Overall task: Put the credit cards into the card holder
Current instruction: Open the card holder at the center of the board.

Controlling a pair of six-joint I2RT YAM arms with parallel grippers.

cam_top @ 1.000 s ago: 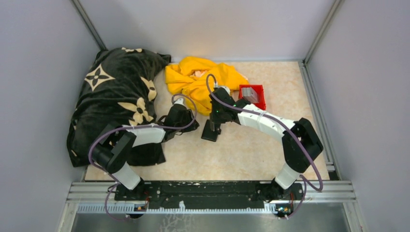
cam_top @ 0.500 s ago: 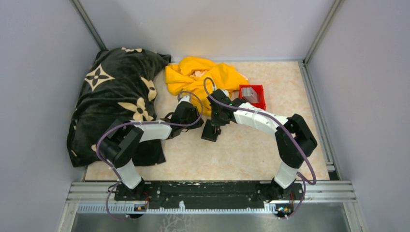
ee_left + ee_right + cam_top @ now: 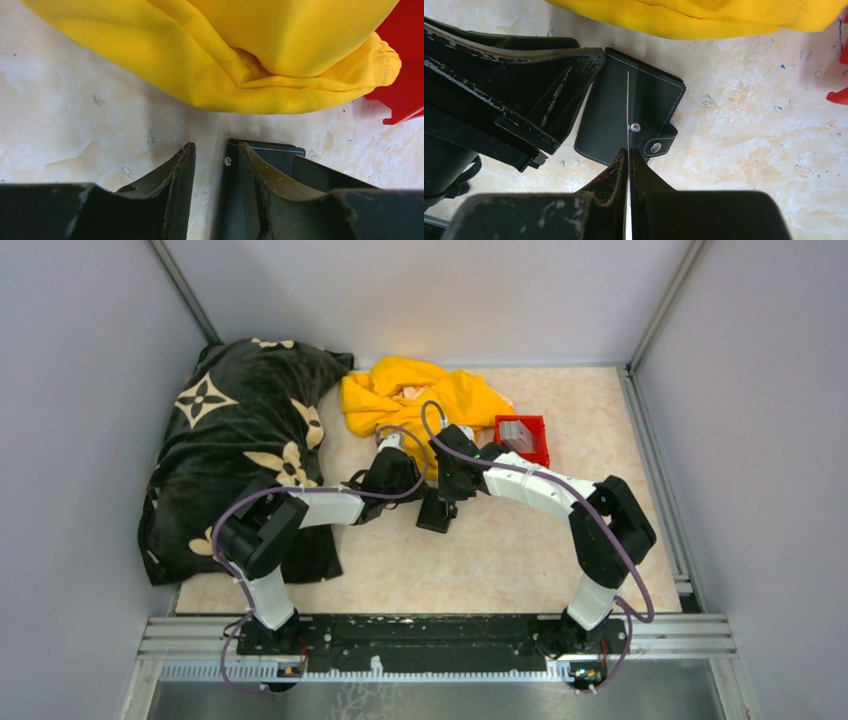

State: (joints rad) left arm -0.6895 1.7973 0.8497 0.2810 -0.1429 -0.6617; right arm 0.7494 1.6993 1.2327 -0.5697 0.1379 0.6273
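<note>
The card holder (image 3: 629, 115), a black stitched wallet with a snap tab, lies flat on the table (image 3: 500, 550) in front of the yellow cloth. My right gripper (image 3: 629, 150) hangs over it, shut on one thin credit card (image 3: 628, 100) seen edge-on, its far edge above the holder's middle. My left gripper (image 3: 216, 146) stands open at the holder's (image 3: 280, 155) left edge. One finger is over the bare table, the other over the wallet. More grey credit cards (image 3: 517, 432) lie in the red bin (image 3: 540, 450).
A crumpled yellow cloth (image 3: 415, 400) lies just behind the card holder (image 3: 437, 510). The red bin sits to its right. A black blanket with beige flower shapes (image 3: 240, 440) fills the left side. Grey walls and metal rails enclose the table.
My left arm has swung right, bringing its gripper up to the card holder's left edge. The right gripper has drawn slightly nearer, card still in it.
</note>
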